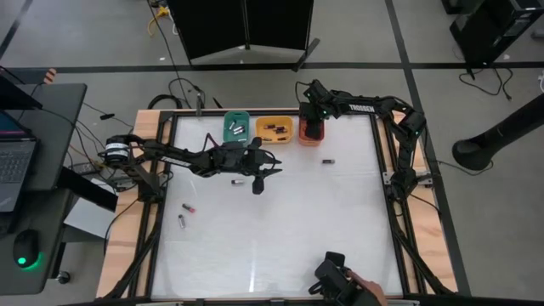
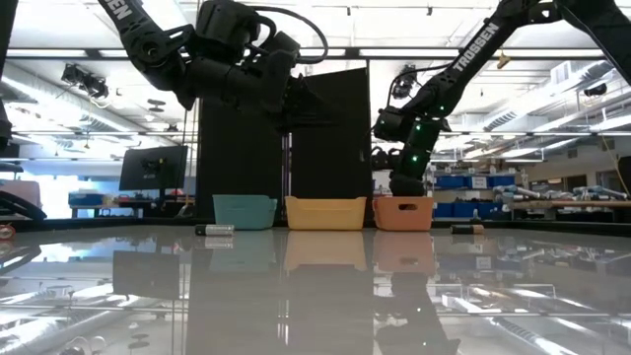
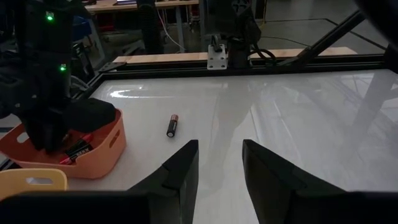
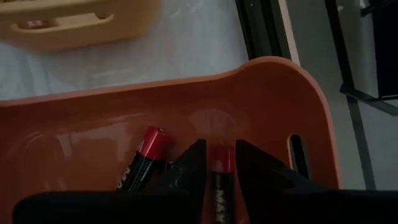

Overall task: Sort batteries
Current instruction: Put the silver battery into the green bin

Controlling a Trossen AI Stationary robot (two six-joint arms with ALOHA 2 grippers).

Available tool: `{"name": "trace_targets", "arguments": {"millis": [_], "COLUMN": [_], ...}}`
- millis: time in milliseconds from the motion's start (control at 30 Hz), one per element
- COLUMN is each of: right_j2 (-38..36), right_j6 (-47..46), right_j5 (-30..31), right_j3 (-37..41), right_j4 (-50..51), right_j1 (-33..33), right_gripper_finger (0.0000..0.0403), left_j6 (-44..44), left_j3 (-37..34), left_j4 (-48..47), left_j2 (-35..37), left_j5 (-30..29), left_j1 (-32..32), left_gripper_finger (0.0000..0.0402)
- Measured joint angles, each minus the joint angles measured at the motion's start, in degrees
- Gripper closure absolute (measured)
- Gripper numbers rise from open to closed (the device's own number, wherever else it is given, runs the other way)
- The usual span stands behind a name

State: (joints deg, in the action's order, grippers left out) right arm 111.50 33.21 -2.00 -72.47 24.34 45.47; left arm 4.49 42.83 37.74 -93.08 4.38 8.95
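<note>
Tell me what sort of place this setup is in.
Most likely a robotics lab or workshop. The white table sits in a frame on a taped concrete floor, with a laptop on a side desk. The low view shows strip-lit ceilings, a monitor and shelves of blue bins behind.

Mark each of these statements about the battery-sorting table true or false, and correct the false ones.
1. The right gripper is down inside the red tray. True.
2. The red tray is empty. False: batteries with red ends lie in it.
3. The left gripper is open and holds nothing. True.
4. Every battery is already in a tray. False: loose ones remain on the table, such as one near the red tray.
5. Three trays stand in a row along the table's far edge. True.
</note>
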Motion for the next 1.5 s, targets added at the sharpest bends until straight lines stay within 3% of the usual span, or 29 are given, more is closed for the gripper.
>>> {"name": "trace_targets", "arguments": {"millis": [267, 367, 500, 700, 833, 1033, 1300, 1500], "right_j2": [-0.07, -0.07, -0.68, -5.62, -10.94, -17.39, -24.70, -31.66], "right_j6": [0.62, 1.76, 2.99, 3.44, 2.23, -3.52, -9.27, -15.95], "right_j5": [4.04, 4.80, 5.20, 7.74, 7.15, 0.87, 0.46, 0.44], "right_j3": [0.00, 0.00, 0.00, 0.00, 0.00, 0.38, 11.13, 22.14], "right_j4": [0.12, 1.60, 3.28, 4.28, 5.62, 6.03, -0.38, -11.63], "right_j1": [-0.91, -1.63, -2.64, -4.44, -5.42, -7.35, -13.20, -18.44], "right_gripper_finger": [0.0297, 0.0324, 0.0388, 0.0390, 0.0394, 0.0395, 0.0396, 0.0395], "left_j6": [0.02, 1.07, 1.57, 1.64, 1.70, 1.77, 4.25, 3.45], "left_j3": [0.00, 0.00, 0.00, 0.00, -0.02, -0.04, -0.07, -0.02], "left_j4": [0.00, 0.00, -0.04, -1.46, -4.25, -6.71, -12.76, -20.55], "left_j2": [0.00, 0.00, 0.00, 0.00, 0.00, 0.00, 1.50, 5.24], "left_j5": [0.07, 0.11, 0.15, 0.15, 0.15, 0.15, 0.98, 2.75], "left_j1": [0.00, 0.00, -0.07, -0.07, -0.07, -0.79, -2.02, -2.17], "left_gripper_finger": [0.0270, 0.0270, 0.0270, 0.0270, 0.0270, 0.0270, 0.0270, 0.0270]}}
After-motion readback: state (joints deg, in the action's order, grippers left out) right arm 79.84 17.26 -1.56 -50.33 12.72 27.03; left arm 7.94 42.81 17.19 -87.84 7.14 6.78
